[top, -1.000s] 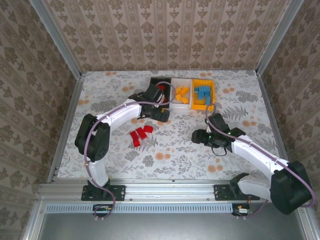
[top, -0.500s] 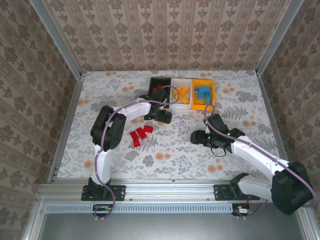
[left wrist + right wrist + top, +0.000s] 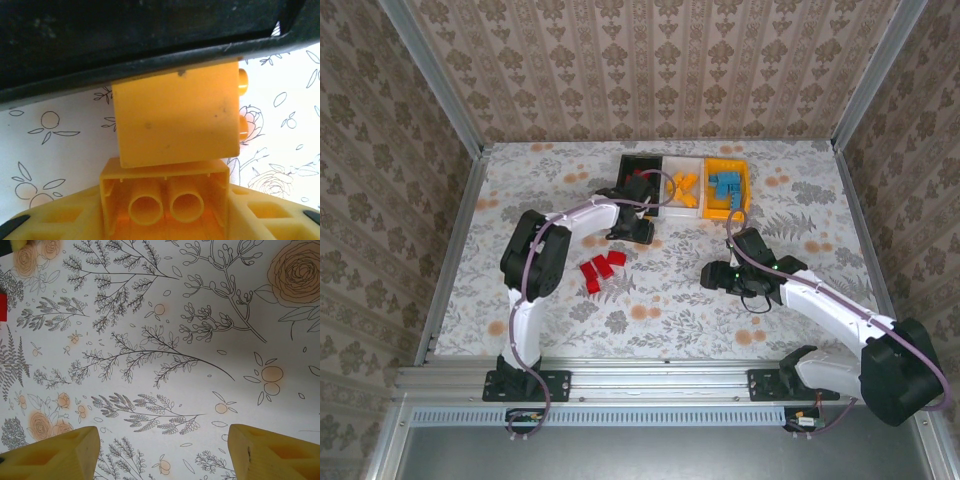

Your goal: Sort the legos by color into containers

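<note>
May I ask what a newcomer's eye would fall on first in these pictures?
The black, white and yellow trays at the far middle of the table, with orange bricks and blue bricks inside. Loose red bricks lie nearer, and the left end effector grips an orange brick beside the black tray.

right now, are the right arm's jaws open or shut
Open: in the right wrist view the right gripper jaws stand wide apart, with just flowered tablecloth between them.

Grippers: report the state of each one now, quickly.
Left gripper: closed on a small orange plastic brick.
Right gripper: open, holding nothing.
</note>
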Motion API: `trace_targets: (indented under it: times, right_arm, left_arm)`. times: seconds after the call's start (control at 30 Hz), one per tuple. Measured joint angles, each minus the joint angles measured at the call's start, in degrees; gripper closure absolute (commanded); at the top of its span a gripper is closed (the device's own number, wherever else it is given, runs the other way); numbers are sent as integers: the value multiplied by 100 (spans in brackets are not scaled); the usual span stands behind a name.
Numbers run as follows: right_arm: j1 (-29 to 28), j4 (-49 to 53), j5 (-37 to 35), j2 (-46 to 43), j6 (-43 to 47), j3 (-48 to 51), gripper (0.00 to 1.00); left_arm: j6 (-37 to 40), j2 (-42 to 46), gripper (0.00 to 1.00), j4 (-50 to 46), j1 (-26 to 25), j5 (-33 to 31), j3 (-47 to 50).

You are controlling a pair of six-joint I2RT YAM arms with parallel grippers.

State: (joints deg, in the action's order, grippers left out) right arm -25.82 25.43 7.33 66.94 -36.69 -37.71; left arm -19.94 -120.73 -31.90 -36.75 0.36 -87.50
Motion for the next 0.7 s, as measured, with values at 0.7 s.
trace_targets:
  times: [0.7]
  right_arm:
    - [-186,-267,2,188,-155,2,30]
  left_arm:
    - [118,1574,49,-111,-179,310,168]
